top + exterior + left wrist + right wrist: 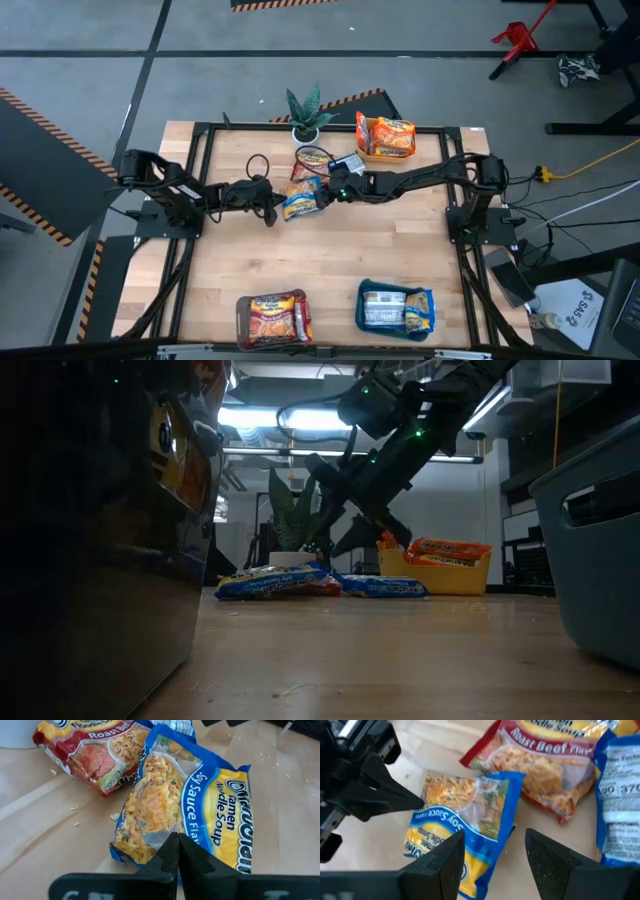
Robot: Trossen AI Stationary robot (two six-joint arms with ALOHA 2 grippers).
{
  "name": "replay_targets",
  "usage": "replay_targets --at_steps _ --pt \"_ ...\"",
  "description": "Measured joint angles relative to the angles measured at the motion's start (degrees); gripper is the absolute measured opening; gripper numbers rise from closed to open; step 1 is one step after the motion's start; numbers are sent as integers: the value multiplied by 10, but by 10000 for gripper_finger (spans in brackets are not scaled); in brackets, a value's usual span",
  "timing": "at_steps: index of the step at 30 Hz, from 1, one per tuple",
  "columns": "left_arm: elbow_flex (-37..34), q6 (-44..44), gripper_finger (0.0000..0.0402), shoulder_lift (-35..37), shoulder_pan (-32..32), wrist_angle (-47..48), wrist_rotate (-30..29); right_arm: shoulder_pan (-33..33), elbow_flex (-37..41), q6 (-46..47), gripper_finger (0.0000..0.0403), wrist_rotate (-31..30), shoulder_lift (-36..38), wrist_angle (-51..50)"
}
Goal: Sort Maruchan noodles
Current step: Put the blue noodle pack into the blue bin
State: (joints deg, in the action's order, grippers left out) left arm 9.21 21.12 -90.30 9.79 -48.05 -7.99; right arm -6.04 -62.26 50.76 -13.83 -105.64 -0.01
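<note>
A blue soy-sauce Maruchan packet (300, 203) (190, 795) lies flat on the wooden table, in front of a red roast-beef packet (95, 755) (545, 765) and a second blue packet (620, 795). My left gripper (272, 208) (177, 852) is shut, its tips at the blue packet's left end. My right gripper (325, 195) (495, 850) is open and slants down over the packet's right end. One finger stands on each side of that end, above it, touching nothing. My left gripper comes slanting down from the table's left. Its shut fingertips (172, 845) are at the edge of the blue packet's short left end (150, 837). I cannot tell whether they touch it. The packet lies flat on the table.
A potted plant (305, 112) and a yellow tray (385, 156) of orange packets stand at the far edge. A brown tray (241, 320) with red packets and a blue tray (362, 305) with blue packets sit at the near edge. Bare wood lies between.
</note>
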Motion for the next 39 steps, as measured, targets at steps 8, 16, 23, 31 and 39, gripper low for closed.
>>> replay_targets --at_steps 8,16,23,31,39 --pt "-5 14 0 -6 -22 39 -9 0 1 5 193 28 -7 4" --pt "-4 12 0 -4 -22 51 -11 -5 2 3 220 43 -27 64" --pt "-4 9 0 -4 -22 47 -14 7 -9 -128 240 71 -26 176" --pt "1 12 0 -4 -22 38 -19 64 -92 -257 235 -51 -31 78" --pt "29 8 0 -5 -21 48 -22 102 -142 -287 234 -124 -46 28"
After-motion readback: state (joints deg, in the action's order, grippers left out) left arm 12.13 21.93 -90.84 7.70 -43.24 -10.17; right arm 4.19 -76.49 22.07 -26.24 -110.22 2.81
